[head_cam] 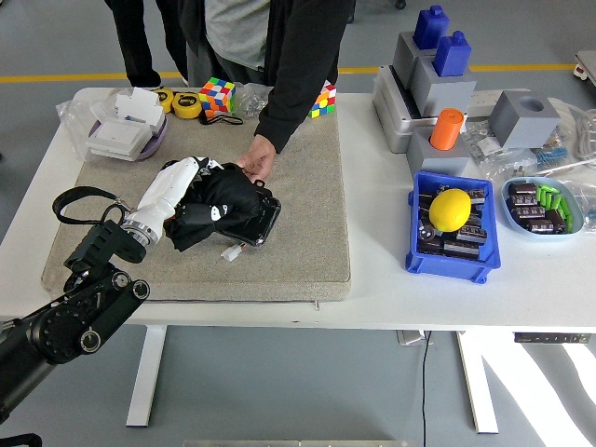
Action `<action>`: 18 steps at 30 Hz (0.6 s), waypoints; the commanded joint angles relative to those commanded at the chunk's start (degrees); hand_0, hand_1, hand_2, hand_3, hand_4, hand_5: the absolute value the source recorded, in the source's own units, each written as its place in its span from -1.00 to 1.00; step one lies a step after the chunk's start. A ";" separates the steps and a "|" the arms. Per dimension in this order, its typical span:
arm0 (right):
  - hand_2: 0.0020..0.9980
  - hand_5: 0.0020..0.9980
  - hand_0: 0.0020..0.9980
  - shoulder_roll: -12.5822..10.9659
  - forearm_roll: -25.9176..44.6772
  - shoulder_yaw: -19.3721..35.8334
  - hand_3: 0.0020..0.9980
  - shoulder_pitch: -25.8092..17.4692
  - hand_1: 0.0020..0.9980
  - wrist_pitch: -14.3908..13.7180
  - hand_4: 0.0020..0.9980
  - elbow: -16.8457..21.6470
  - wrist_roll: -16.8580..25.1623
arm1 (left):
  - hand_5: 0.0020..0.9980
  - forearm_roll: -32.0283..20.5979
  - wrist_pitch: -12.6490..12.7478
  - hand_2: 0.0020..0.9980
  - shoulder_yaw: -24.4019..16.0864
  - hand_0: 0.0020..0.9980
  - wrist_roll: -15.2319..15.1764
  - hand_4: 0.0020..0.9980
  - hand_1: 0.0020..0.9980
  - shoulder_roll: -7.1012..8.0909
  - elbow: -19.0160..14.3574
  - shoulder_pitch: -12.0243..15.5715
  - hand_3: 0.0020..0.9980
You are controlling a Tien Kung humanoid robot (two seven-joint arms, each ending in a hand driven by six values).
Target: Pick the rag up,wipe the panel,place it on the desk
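The black rag (228,200) lies bunched on a black panel (269,222) in the middle of the grey mat (303,223). Only the panel's right edge shows from under the cloth. My left hand (184,179), white with a black arm, comes in from the lower left with its fingers curled on the rag's left side. From the far side, a person's hand (255,161) rests at the panel's back edge, touching the rag. A small white tag (231,251) pokes out below the rag.
At the mat's back edge are two colour cubes (218,93), yellow tape measures (189,104) and a bagged white box (121,130). On the right stand grey blocks (438,88), a blue bin (452,256) with a yellow ball (450,209), and an oval dish (540,207).
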 joint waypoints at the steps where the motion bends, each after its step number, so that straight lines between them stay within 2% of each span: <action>1: -0.04 -0.27 0.18 0.00 0.01 -0.04 0.04 0.00 0.13 0.01 0.82 0.00 -0.01 | -1.00 0.17 0.06 -0.16 -0.57 -0.55 -0.07 0.51 -0.34 0.02 0.45 -0.03 0.12; 18: -0.04 -0.27 0.18 -0.12 0.08 -0.30 0.05 0.11 0.13 0.01 0.82 0.01 -0.02 | -1.00 1.21 1.87 -0.16 -9.42 -0.55 -1.72 0.52 -0.33 0.70 9.06 -1.87 0.12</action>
